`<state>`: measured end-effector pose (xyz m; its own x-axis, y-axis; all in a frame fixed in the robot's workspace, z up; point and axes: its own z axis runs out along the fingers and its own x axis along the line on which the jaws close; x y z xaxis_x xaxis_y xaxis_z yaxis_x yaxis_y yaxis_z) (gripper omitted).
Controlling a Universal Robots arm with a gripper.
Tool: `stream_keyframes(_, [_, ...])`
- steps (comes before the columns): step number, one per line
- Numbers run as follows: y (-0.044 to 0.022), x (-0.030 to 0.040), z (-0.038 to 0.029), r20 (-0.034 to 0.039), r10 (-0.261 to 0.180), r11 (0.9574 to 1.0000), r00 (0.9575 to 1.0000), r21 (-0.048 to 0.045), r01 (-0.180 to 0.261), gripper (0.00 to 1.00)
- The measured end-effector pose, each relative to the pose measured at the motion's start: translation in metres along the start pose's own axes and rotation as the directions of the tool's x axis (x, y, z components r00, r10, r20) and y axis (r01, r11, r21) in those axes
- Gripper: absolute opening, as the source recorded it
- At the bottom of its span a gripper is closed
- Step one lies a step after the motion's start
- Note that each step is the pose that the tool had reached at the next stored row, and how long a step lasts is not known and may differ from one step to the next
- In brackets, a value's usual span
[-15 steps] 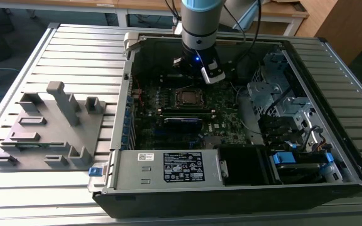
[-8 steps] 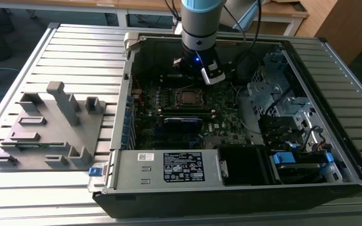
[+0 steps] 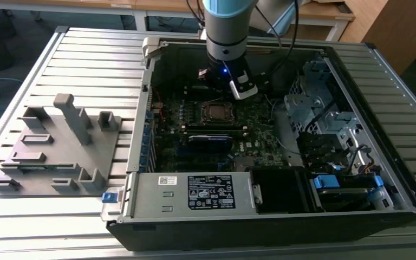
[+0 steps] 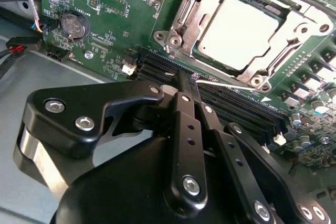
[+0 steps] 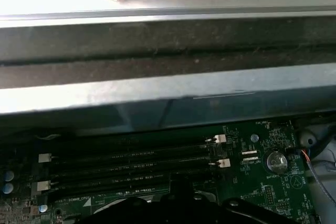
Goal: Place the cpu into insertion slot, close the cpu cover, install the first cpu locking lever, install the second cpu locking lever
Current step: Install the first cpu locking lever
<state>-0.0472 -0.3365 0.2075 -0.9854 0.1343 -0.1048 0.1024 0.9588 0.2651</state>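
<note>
In the second wrist view the insertion slot (image 4: 247, 30) runs off the picture's edge, so a corner of the cpu cover (image 4: 181, 17) is cut off. The top of the cpu (image 4: 239, 32) is washed out bright. The pincer (image 4: 188, 77) covers part of the memory slots (image 4: 236, 106) just beside the insertion slot, and its body leaves the picture. In the exterior view the arm (image 3: 226, 21) is cut by the upper edge. The insertion slot (image 3: 215, 111) is too small there to tell how the cover lies. In the first wrist view the pincer (image 5: 178, 192) is a dark, cut-off shape.
</note>
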Motion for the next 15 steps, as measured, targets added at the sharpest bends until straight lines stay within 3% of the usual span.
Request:
stream_keyframes(4, [-0.0015,0.0049,0.0000,0.0113,-0.002,1.0000,0.9999,-0.0081,0.002,0.10])
stream_keyframes(9, [-0.0047,0.0088,0.0002,0.0254,-0.004,0.9996,0.9997,-0.0265,0.004,0.10])
stream_keyframes(15, [-0.0073,0.0138,0.0005,0.0494,-0.009,0.9994,0.9987,-0.0330,0.011,0.10])
